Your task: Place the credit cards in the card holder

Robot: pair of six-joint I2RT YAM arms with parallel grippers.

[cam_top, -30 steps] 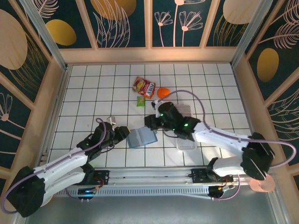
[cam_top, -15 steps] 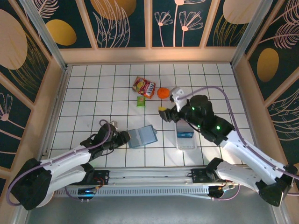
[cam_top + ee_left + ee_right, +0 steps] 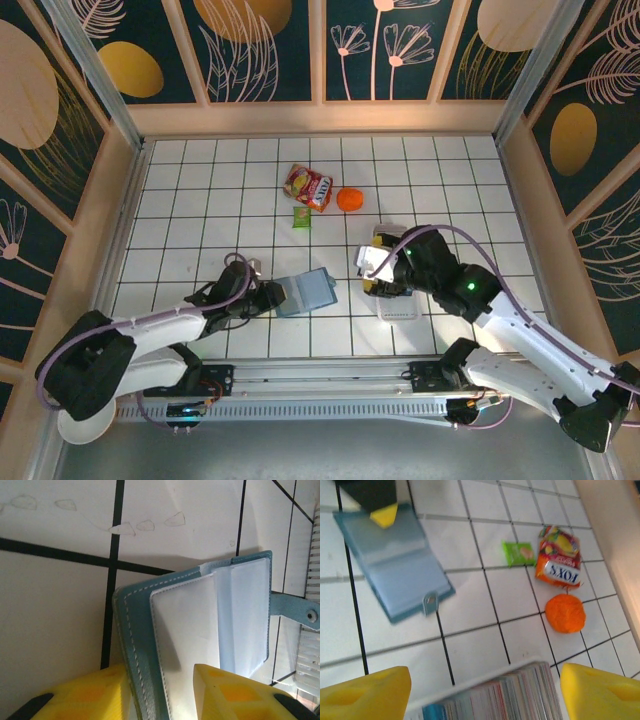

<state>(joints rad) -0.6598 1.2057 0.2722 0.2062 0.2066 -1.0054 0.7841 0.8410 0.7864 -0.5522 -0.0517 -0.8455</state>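
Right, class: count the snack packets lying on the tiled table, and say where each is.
2. The orange Fox's packet lies at the far middle, beside the orange ball; the small green packet lies just nearer the arms. Others may be hidden from view.

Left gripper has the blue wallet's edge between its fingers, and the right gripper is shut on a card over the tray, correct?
No: the right gripper is open and empty over the cards in the tray, as the right wrist view shows. The rest holds.
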